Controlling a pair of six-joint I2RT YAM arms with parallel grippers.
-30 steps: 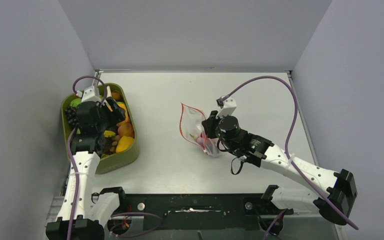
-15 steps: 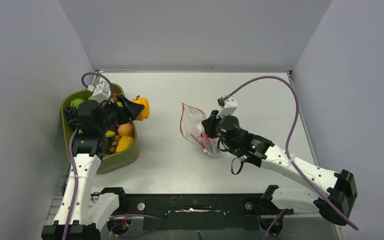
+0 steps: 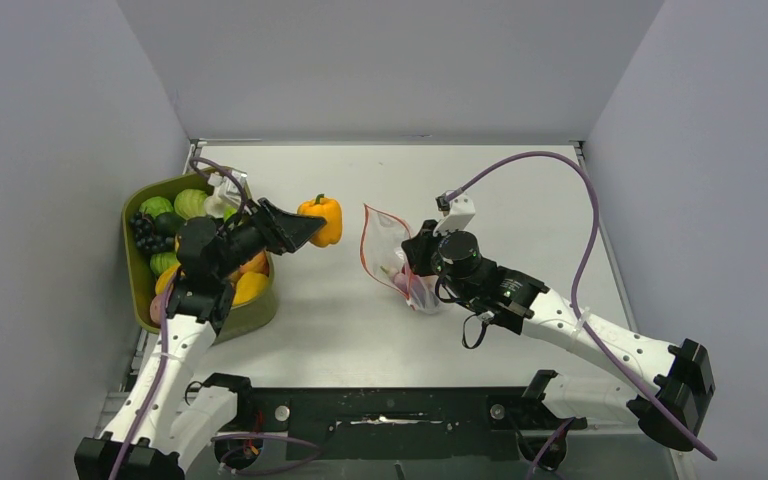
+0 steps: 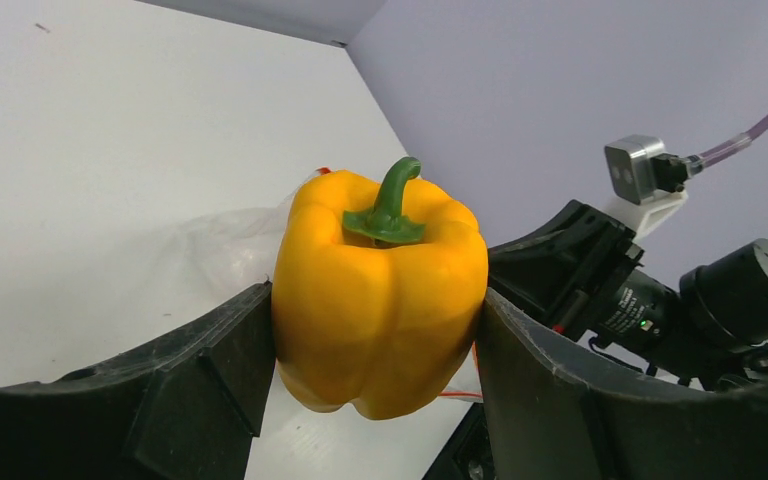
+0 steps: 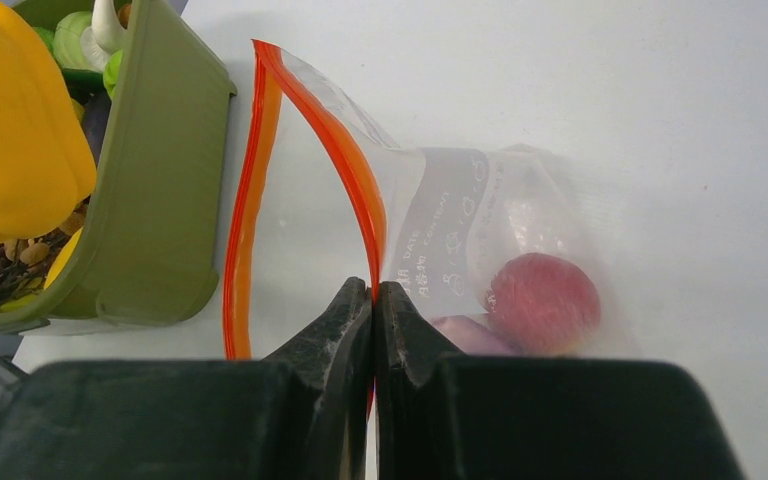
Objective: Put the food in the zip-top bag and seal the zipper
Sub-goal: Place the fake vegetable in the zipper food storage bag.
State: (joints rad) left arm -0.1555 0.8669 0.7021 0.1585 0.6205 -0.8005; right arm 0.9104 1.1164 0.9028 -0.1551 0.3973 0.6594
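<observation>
Orange-yellow pepper [image 4: 380, 300] — one — is clamped in the left tool [image 3: 303, 228]; one zip-top bag [image 5: 460, 230], two pieces [image 5: 543, 300] inside, is pinched by the right tool [image 5: 373, 300].

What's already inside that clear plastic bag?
Inside the zip-top bag: a round pinkish-red fruit and part of a purple piece. The right arm's shut jaws cover the rest of it.

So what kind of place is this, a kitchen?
Probably a robot test booth, not a kitchen. Plain grey walls box in a white table, two robot arms are bolted at its near edge, and the food in the green tray looks like glossy toys.
</observation>
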